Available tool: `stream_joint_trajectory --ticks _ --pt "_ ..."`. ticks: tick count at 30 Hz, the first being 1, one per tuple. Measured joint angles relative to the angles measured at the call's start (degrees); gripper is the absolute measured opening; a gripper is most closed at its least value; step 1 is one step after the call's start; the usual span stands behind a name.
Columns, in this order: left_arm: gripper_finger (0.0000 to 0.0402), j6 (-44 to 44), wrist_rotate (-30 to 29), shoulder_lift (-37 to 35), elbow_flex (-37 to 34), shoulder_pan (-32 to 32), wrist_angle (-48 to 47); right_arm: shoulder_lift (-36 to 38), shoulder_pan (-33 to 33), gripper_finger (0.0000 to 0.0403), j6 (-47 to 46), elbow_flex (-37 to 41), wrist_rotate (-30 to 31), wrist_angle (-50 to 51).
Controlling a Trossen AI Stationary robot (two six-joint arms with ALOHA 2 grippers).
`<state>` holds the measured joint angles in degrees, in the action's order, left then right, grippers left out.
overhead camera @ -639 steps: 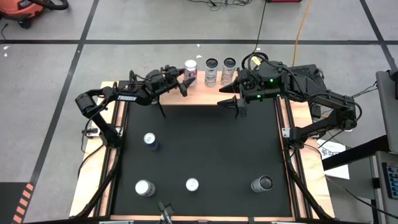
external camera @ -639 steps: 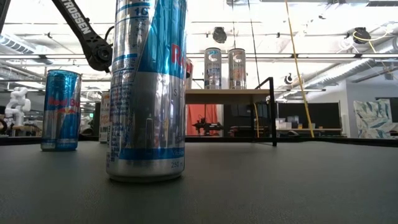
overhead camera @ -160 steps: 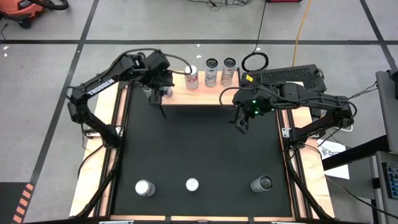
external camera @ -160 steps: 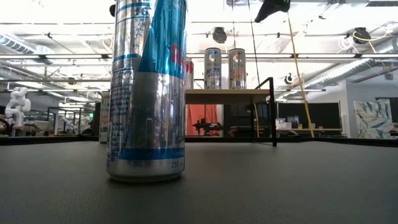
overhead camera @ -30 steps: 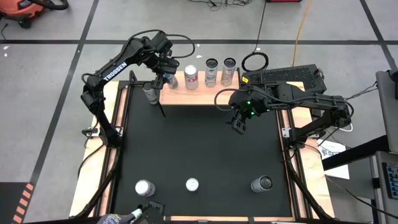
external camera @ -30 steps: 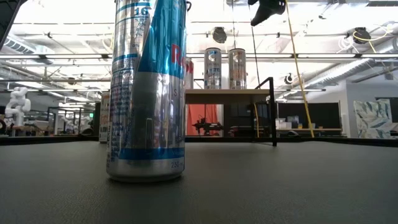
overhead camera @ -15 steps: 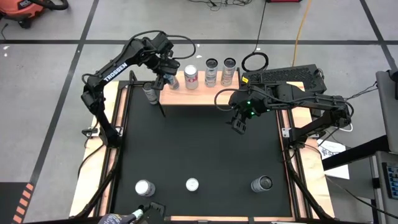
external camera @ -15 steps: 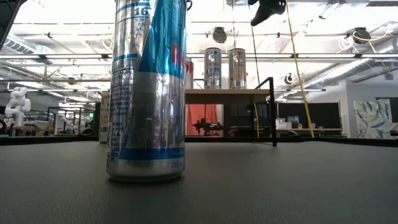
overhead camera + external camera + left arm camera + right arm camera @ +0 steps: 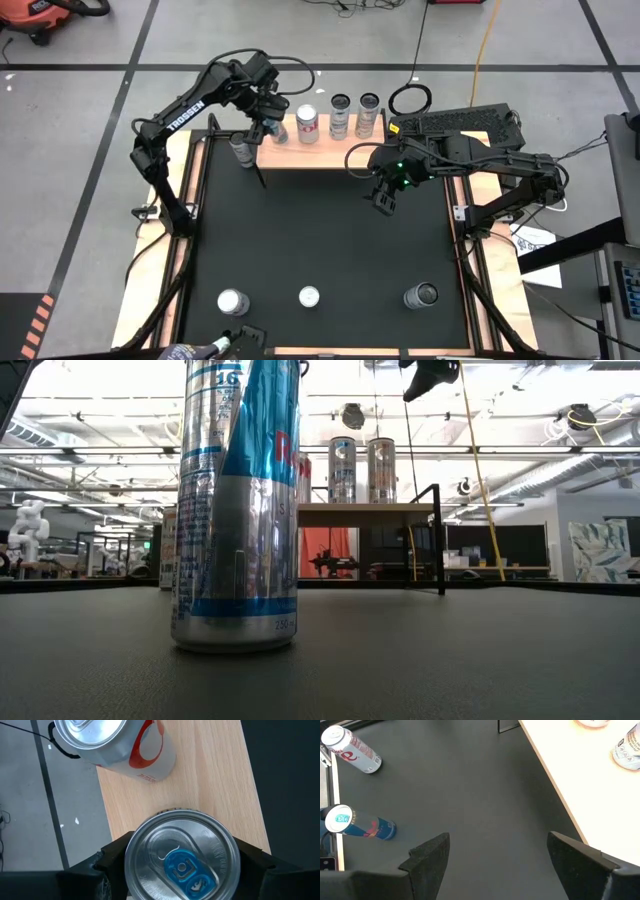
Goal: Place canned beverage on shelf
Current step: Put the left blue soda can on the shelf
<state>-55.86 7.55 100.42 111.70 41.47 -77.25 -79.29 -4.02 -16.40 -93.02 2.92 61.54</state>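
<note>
The step in hand is the set-down. In the high view the left gripper (image 9: 262,122) sits in the upper middle-left of the frame, over the left end of the shelf (image 9: 322,146), and its fingers are clamped on a can (image 9: 182,854). The left wrist view shows this best: the dark fingers press both sides of the silver top with its blue tab, and pale wood fills the frame behind it. A red and white can (image 9: 308,123) stands just beside it on the wood, and two more cans (image 9: 340,115) stand further right along the shelf.

I cannot tell whether the held can's base touches the wood. The next move, as I judge it, calls for lowering it straight down until it stands, then parting the fingers and lifting clear without brushing the red and white neighbour.

The right gripper (image 9: 383,199) waits over the black mat (image 9: 320,240), right of centre, its fingers apart and empty. Three cans stand along the lower edge of the mat, one (image 9: 233,301) at lower left.
</note>
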Motion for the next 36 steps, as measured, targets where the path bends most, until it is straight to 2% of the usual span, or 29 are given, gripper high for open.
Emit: stream_joint_trajectory --ticks 36 --pt "0.0247 3.06 -0.72 -0.02 0.04 0.13 0.79 0.00 -0.01 0.0315 0.00 0.01 0.00 0.00"
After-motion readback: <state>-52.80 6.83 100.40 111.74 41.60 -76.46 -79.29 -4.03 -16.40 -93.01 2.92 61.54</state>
